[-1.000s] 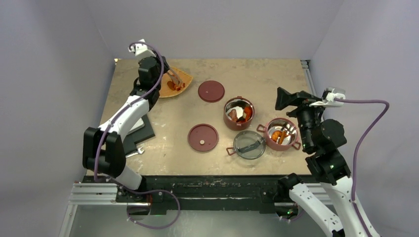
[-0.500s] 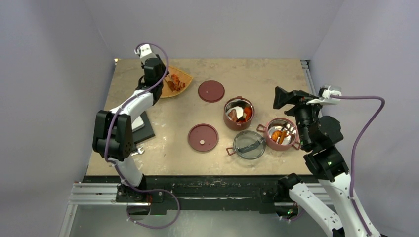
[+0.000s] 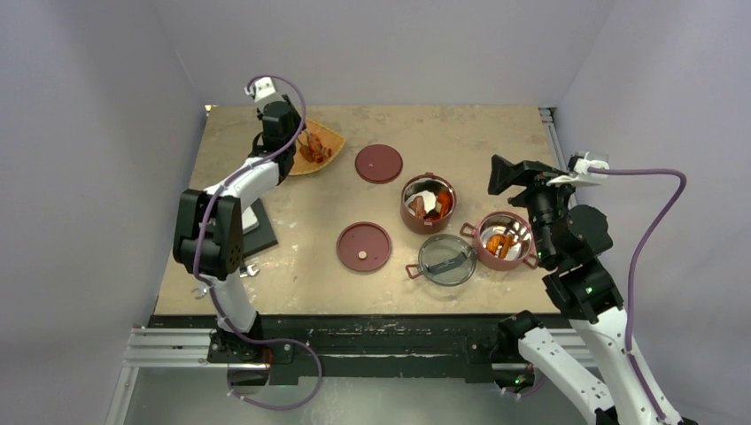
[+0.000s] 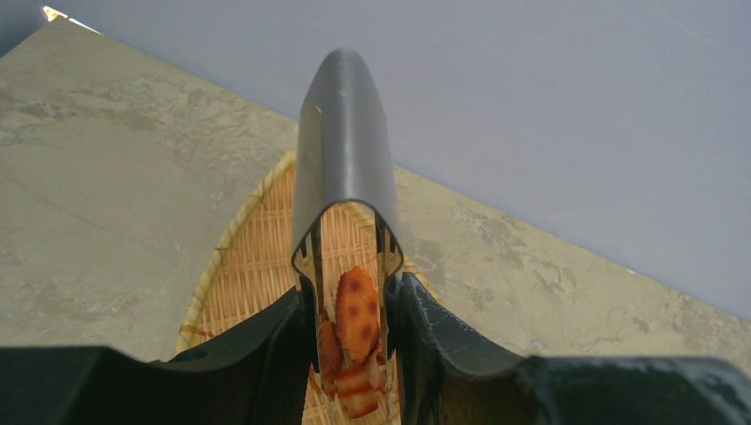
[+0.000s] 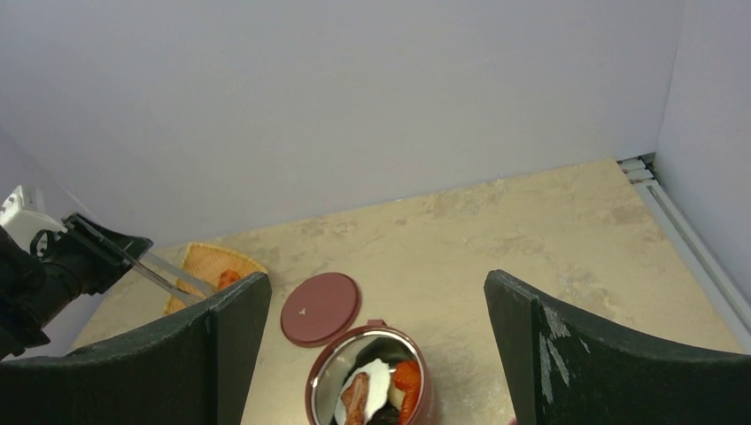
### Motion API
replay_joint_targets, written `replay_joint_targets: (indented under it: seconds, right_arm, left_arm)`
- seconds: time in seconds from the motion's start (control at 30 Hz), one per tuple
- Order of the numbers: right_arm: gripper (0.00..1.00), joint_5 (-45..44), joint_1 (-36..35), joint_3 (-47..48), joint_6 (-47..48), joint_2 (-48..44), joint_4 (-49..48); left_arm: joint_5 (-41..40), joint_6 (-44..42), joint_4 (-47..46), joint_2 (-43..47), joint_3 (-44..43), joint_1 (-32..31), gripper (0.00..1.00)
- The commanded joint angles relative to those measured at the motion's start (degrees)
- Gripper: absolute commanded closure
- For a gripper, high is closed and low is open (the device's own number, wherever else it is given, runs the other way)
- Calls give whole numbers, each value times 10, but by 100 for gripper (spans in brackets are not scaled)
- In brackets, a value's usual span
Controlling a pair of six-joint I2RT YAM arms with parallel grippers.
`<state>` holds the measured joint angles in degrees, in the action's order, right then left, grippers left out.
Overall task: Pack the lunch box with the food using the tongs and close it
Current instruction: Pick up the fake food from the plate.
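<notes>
My left gripper (image 3: 282,124) (image 4: 350,292) is shut on the silvery tongs (image 4: 342,133) (image 5: 168,270), whose two arms point down over the orange woven tray (image 3: 329,135). An orange-brown piece of food (image 4: 357,310) shows between the tongs' arms, with more pieces on the tray (image 3: 313,149). The lunch box's two dark-red bowls stand apart: one (image 3: 406,211) (image 5: 321,376) holds white, brown and red pieces, the other (image 3: 483,252) holds orange pieces. My right gripper (image 3: 518,175) (image 5: 376,283) hangs open and empty above the table beside them.
Two flat dark-red lids (image 3: 379,164) (image 3: 364,246) lie on the table, and a smoky clear lid (image 3: 447,259) rests in front of the bowls. A dark block (image 3: 257,230) and a small wrench (image 3: 248,268) sit under the left arm. Walls close off the left, back and right.
The left arm has moved down, carrying the tongs lower over the tray, and the tongs' arms have spread slightly. The right arm has barely moved.
</notes>
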<state>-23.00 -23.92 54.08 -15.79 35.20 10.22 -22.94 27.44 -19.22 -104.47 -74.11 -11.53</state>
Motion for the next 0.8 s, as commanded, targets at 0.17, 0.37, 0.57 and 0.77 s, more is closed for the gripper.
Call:
replay_joint_targets:
  seconds: [0.17, 0.37, 0.57, 0.77]
  right_arm:
    - [6, 2, 2, 8, 5, -4, -14]
    - [6, 2, 2, 6, 1, -7, -13]
    - [6, 0, 2, 5, 1, -8, -11]
    - [6, -1, 2, 4, -2, -10, -11]
  left_arm:
    - [9, 7, -28, -29, -40, 12, 65]
    - [17, 8, -24, -46, -54, 16, 64]
    - [21, 12, -20, -50, -54, 19, 68]
    - [10, 8, -22, -27, -34, 19, 76]
